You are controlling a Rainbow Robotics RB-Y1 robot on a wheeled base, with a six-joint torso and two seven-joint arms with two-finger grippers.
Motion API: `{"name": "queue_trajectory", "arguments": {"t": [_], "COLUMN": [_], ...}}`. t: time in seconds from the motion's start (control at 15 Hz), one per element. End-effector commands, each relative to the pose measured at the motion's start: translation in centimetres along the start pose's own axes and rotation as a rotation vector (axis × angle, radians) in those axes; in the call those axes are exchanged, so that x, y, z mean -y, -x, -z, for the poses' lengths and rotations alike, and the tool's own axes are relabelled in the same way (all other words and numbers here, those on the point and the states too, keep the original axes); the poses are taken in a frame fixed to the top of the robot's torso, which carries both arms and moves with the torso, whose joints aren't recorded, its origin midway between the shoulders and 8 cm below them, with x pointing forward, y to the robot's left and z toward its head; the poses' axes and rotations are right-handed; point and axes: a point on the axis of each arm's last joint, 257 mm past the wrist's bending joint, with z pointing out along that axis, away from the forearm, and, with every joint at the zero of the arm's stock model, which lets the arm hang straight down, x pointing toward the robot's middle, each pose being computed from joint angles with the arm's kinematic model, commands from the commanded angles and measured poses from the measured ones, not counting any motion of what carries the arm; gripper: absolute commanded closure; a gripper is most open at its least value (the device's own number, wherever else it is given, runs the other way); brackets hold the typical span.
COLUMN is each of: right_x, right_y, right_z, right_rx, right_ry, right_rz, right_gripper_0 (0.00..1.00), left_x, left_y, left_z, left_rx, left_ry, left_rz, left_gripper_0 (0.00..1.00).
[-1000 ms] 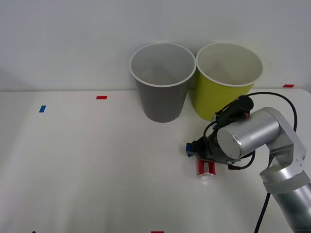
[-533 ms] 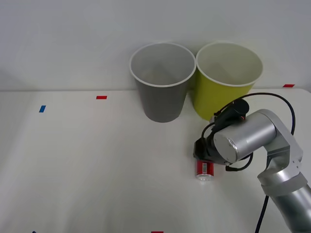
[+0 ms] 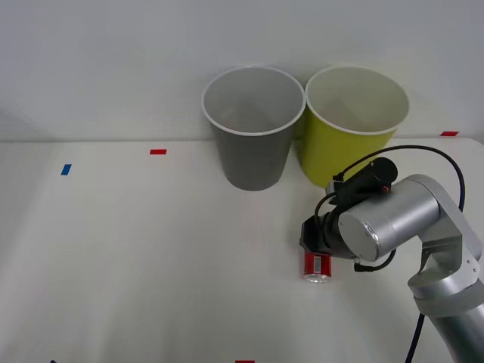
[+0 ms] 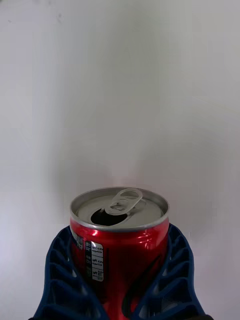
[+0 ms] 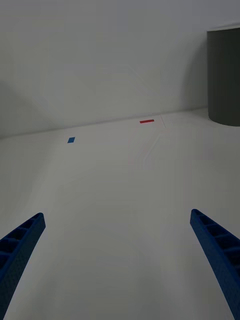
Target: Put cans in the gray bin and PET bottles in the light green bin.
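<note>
The right gripper (image 4: 120, 280) clasped the red can (image 3: 318, 267) at lower right, below the green bin (image 3: 355, 125).

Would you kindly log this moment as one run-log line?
right gripper: shut on can, on table | left gripper: open, idle | gray bin: no can inside yet

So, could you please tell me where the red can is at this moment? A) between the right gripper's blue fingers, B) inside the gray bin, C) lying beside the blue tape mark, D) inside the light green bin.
A: in the right wrist view the red can stands between the blue fingers of the right gripper, its jaws against both sides, in front of the light green bin.
</note>
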Motion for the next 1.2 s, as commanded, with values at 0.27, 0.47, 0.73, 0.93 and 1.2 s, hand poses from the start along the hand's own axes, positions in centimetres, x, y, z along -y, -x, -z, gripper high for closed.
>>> {"name": "queue_trajectory", "arguments": {"t": [0.27,0.47,0.73,0.93,1.2], "right_x": [-1.4,-2.1,-3.9,-6.1,-6.9], "right_y": [1.3,2.3,2.9,4.1,6.7], "right_z": [3.8,5.1,8.2,11.5,15.1], "right_rx": [0.113,0.204,0.354,0.456,0.589], "right_ry": [0.084,0.136,0.231,0.300,0.311], "right_rz": [0.064,0.120,0.146,0.132,0.162], "right_gripper_0": [1.00,1.00,1.00,1.00,1.00], "left_x": [0.0,0.0,0.0,0.0,0.0], "left_y": [0.0,0.0,0.0,0.0,0.0], "left_z": [0.0,0.0,0.0,0.0,0.0], "left_rx": [0.000,0.000,0.000,0.000,0.000], "left_ry": [0.000,0.000,0.000,0.000,0.000], "left_rz": [0.000,0.000,0.000,0.000,0.000], "left_gripper_0": [0.00,0.00,0.00,0.00,0.00]}}
